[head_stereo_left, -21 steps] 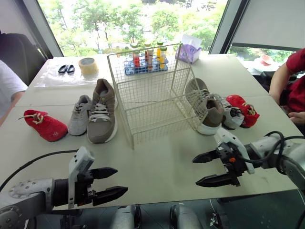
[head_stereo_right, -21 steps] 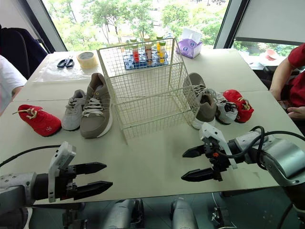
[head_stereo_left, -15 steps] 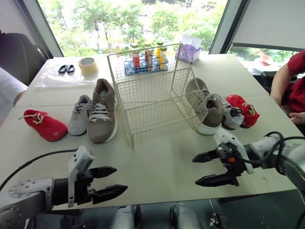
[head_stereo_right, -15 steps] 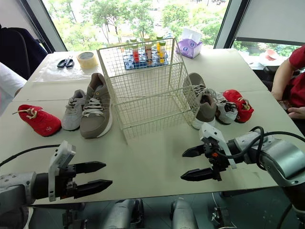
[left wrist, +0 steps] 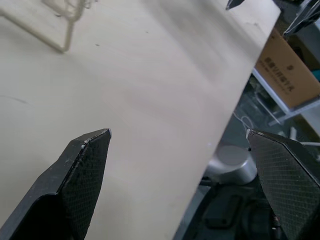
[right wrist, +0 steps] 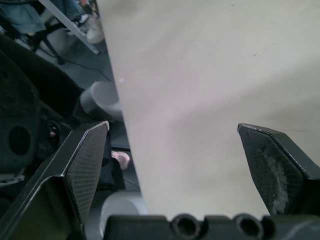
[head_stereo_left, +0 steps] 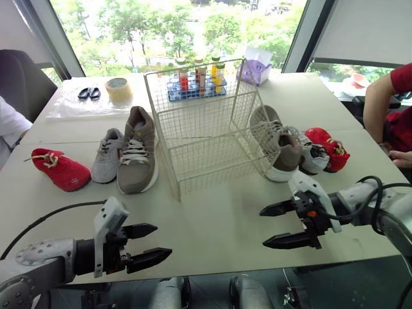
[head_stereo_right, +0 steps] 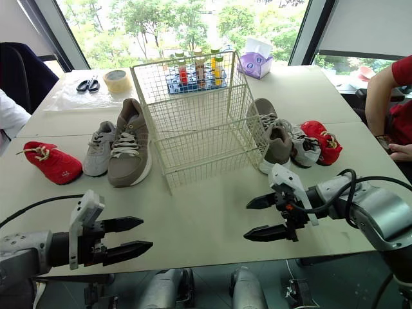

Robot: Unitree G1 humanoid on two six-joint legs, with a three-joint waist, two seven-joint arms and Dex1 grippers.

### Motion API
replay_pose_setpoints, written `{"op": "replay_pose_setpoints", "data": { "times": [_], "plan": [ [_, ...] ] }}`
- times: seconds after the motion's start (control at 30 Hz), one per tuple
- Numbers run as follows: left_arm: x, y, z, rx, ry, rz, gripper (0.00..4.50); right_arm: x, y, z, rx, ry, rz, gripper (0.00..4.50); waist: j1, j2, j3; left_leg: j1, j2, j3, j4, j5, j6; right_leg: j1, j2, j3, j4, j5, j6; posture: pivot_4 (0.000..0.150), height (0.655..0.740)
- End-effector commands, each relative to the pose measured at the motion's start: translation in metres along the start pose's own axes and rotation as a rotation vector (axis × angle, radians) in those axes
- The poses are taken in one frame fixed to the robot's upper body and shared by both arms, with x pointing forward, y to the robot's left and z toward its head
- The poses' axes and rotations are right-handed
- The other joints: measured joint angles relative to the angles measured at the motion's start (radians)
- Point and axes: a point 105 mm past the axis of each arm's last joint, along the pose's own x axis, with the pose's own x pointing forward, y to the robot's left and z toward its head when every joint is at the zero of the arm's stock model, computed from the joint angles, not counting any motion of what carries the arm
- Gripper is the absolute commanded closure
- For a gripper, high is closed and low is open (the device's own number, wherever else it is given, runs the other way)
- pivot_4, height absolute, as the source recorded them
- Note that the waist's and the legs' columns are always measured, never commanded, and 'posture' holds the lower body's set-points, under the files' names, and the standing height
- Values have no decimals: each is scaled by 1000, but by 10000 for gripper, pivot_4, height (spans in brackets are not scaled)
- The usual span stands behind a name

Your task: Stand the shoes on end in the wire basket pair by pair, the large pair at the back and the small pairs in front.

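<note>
Ahead of the right gripper (head_stereo_left: 262,228), brown shoe (head_stereo_left: 287,154) beside wire basket (head_stereo_left: 212,158)

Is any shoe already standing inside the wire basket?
No, the wire basket holds nothing; the shoes lie flat on the table at either side of it.

Light: bright daylight from the windows (head_stereo_left: 161,26) behind the table (head_stereo_left: 219,219).
Glare: greenery outside washed out.
Shadows: soft and faint.
Focus: head views sharp; wrist-view backgrounds soft.
</note>
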Motion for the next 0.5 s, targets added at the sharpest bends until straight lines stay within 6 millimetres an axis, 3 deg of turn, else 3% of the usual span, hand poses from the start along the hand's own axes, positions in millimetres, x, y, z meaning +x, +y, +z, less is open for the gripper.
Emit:
{"op": "replay_pose_setpoints", "data": {
  "times": [0.03, 0.17, 0.23, 0.4, 0.5],
  "plan": [
    [-10, 4, 11, 32, -40, 13, 256, -32, 1, 33, -118, -1, -54, 0, -1, 1, 1, 0, 0, 0, 0, 0, 0, 0, 0, 0, 0, 0, 0, 1500, 7351],
    [-24, 8, 27, 100, -36, 47, 256, -65, 4, 79, -294, 2, -98, 0, -6, 2, 2, 0, 0, 0, 0, 0, 0, -1, 0, 0, 0, 0, 0, 1500, 7351],
    [-29, 1, 44, 163, -46, 26, 256, -75, -11, 96, -408, 24, -167, 0, -7, 2, 2, 0, 1, 0, -1, 0, 0, -1, 1, 0, 0, 0, 0, 1500, 7351],
    [-30, -28, 90, 318, -124, -60, 256, -75, -62, 115, -607, 162, -272, 0, -23, 0, 2, -1, 0, 1, -1, 0, 0, -1, 0, 0, -1, 0, 0, 1500, 7351],
    [-29, -42, 108, 363, -176, -77, 256, -66, -79, 121, -650, 188, -230, 0, -29, 1, 2, -2, -1, 4, -1, 2, -4, 0, 0, 0, 0, 1, 0, 1500, 7351]
  ]
}}
